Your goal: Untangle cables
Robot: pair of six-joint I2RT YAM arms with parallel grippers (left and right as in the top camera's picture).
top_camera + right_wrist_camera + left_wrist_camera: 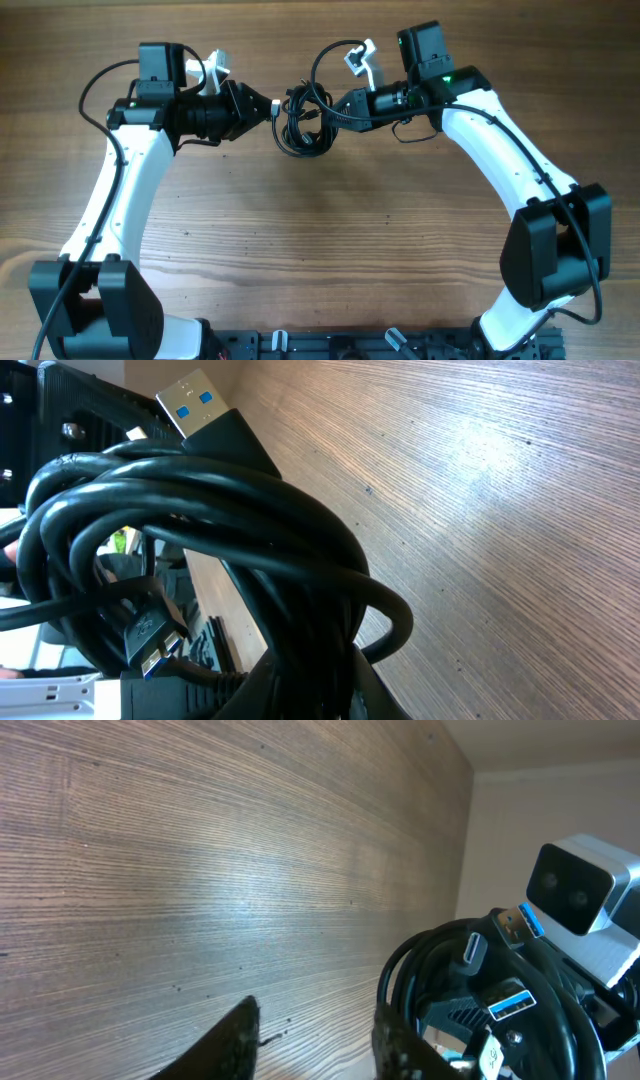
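Observation:
The cables [305, 122] are a dark tangle of black cords with blue-tipped USB plugs, held well above the wooden table at the back centre. My right gripper [337, 110] comes in from the right and is shut on the bundle. In the right wrist view the cables [220, 530] fill the left and middle of the frame and run down between the right gripper [312, 695] jaws, with one plug [195, 405] sticking up. My left gripper [274, 106] sits at the tangle's left edge. In the left wrist view the left gripper [320, 1042] is open, bare wood between its fingers, and the cables [470, 990] lie just beside its right finger [400, 1048].
The wooden table [320, 230] stretches toward the front between the two arms. The right arm's camera housing [580, 895] shows behind the tangle. The arm bases [330, 345] line the front edge.

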